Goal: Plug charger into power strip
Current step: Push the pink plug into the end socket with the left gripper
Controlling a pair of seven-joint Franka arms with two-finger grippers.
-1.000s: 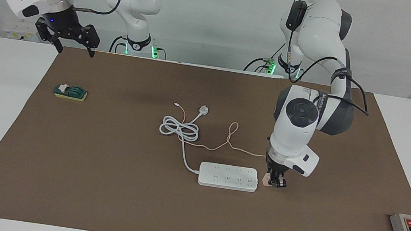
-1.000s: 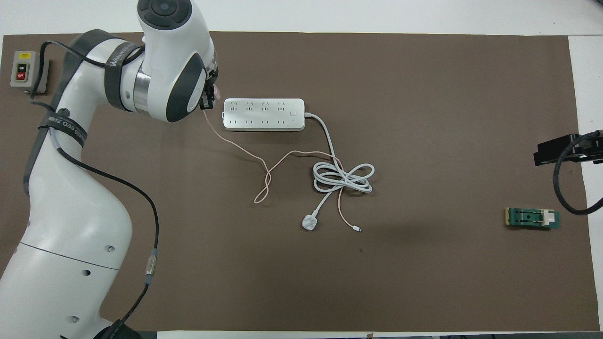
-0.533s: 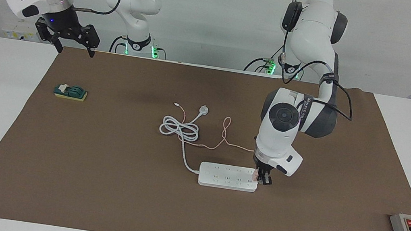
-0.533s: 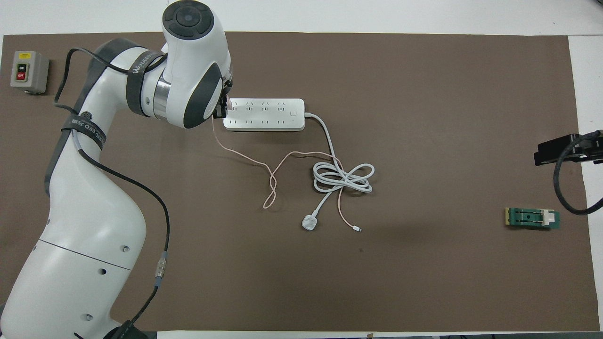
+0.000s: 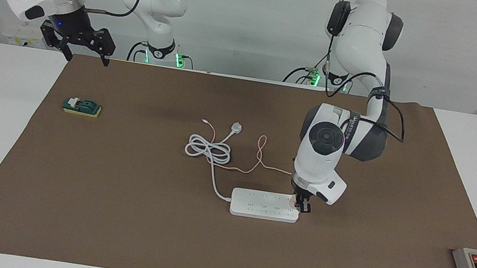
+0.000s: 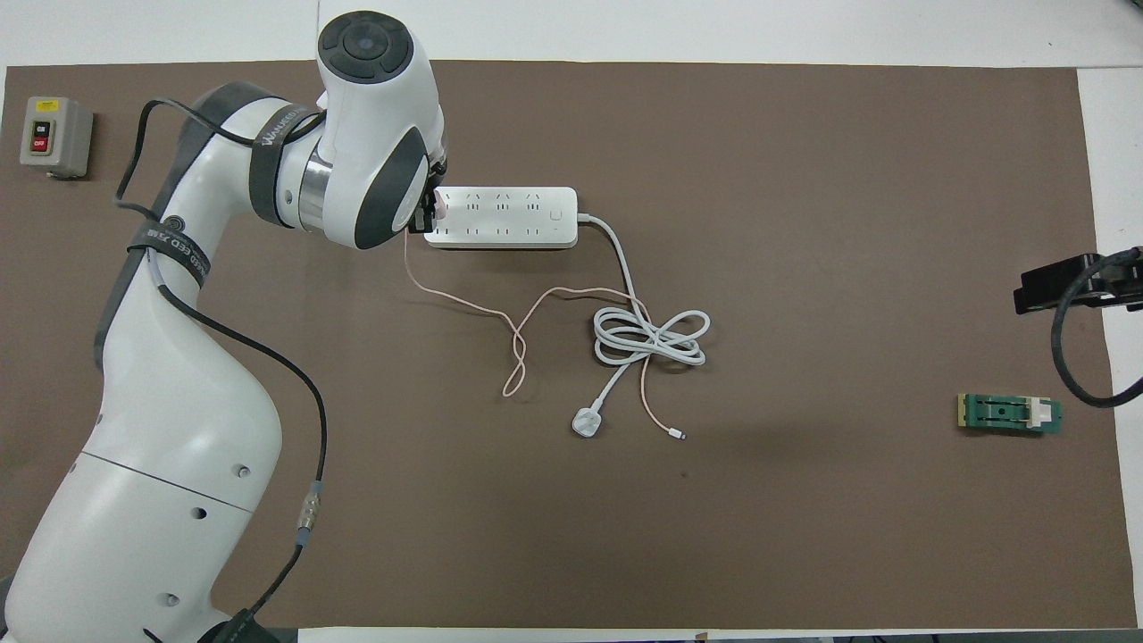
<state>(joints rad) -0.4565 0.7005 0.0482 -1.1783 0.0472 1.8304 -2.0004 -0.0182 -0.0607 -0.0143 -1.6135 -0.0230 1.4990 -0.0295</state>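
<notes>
The power strip lies flat in the middle of the brown mat, with its thick white cord coiled nearer to the robots. My left gripper is shut on the small pink charger. It holds the charger low over the strip's end toward the left arm's end of the table. Whether the charger's prongs are in a socket is hidden. The thin pink cable trails from the charger toward the robots. My right gripper waits open above the mat's edge by its base.
A white round-ended plug lies beside the cord coil. A green block sits toward the right arm's end. A grey box with a red switch and a yellow label sits at the mat's corner toward the left arm's end.
My left gripper has carried the charger sideways from beside the strip's end to over that end, dragging the pink cable along. The right arm has not moved.
</notes>
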